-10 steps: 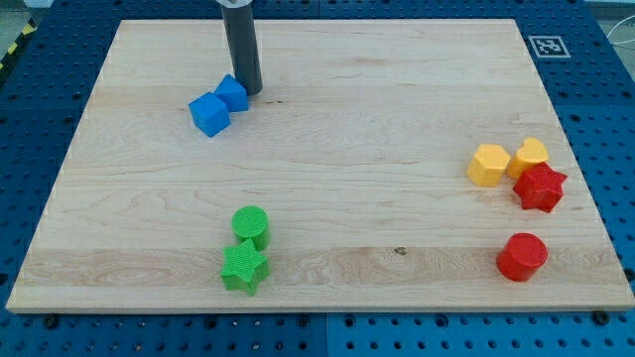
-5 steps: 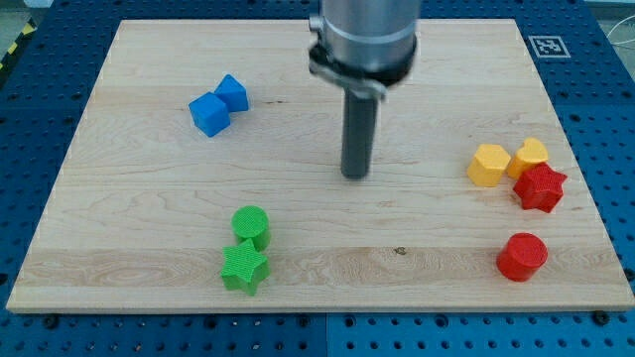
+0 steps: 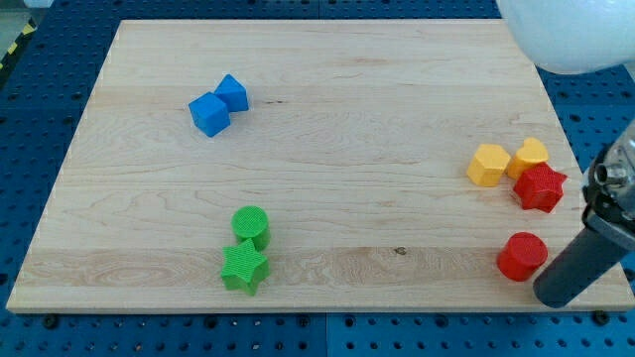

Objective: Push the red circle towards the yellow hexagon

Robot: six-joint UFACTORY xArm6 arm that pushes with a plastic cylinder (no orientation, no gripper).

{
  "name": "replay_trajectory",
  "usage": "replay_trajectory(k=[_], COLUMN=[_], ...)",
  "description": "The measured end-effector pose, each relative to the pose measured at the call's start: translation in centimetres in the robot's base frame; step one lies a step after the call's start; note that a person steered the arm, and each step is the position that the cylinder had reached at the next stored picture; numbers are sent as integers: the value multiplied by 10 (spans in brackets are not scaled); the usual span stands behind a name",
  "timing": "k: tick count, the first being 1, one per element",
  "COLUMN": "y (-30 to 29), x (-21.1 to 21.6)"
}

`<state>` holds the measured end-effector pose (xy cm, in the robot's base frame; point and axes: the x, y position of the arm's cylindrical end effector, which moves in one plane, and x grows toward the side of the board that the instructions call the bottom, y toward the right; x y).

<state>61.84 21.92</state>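
The red circle [image 3: 522, 257] lies near the board's lower right corner. The yellow hexagon [image 3: 488, 165] lies above it, a little to the left, touching a second yellow block [image 3: 530, 156] on its right. A red star [image 3: 541, 187] sits just below that yellow block. My tip [image 3: 553, 297] rests at the board's bottom right edge, just below and right of the red circle, close to it but apart. The dark rod slants up to the view's right.
Two blue blocks [image 3: 218, 105] sit touching at the upper left. A green circle [image 3: 250, 225] and a green star [image 3: 244, 268] sit touching at the lower middle left. The wooden board [image 3: 327, 149] ends close below my tip.
My tip has travelled from the blue blocks at the upper left, across the board's middle, to the lower right beside the red circle. No block has moved.
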Motion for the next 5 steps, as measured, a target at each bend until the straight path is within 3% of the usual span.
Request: replay_trajectory(k=[2,3,5], y=[-28,-53,-28], x=[-5,-29,-34])
